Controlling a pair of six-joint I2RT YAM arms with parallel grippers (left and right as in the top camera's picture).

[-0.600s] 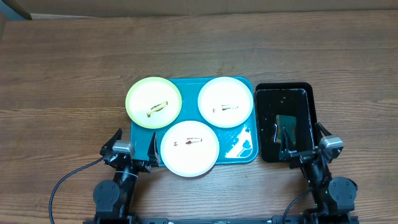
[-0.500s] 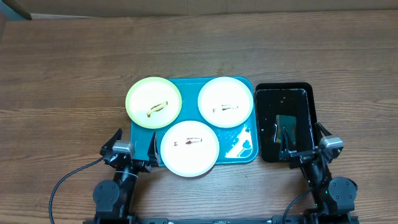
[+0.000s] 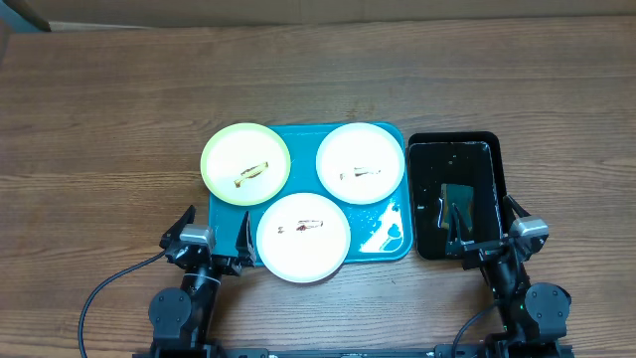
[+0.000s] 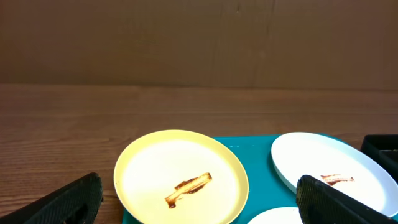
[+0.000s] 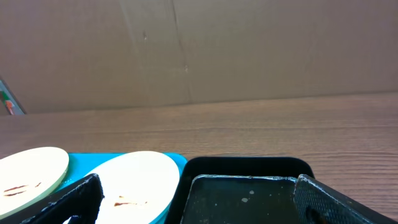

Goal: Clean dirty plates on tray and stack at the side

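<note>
- Nothing has moved: 3 smeared plates [image 3: 302,237] sit on the tray [image 3: 393,214], mid-surface.
- Left hand [image 3: 209,244] and right hand [image 3: 494,231] wait at the near edge, both spread open and empty.
- Wiping looks unstarted.

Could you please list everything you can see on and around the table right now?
yellow-green plate: one, brown smear, tray's far left corner, overhanging the rim
far white plate: one, brown smear, tray's far right
near white plate: one, brown smear, tray's near edge, overhanging
tray: one, teal, table centre
black tub: one, beside the tray's right side
dark item: one, inside the tub, cannot identify
table: one, brown wood
cardboard wall: brown, beyond the table
cable: one, black, near left
left gripper: black, open, near edge
right gripper: black, open, by the tub
</note>
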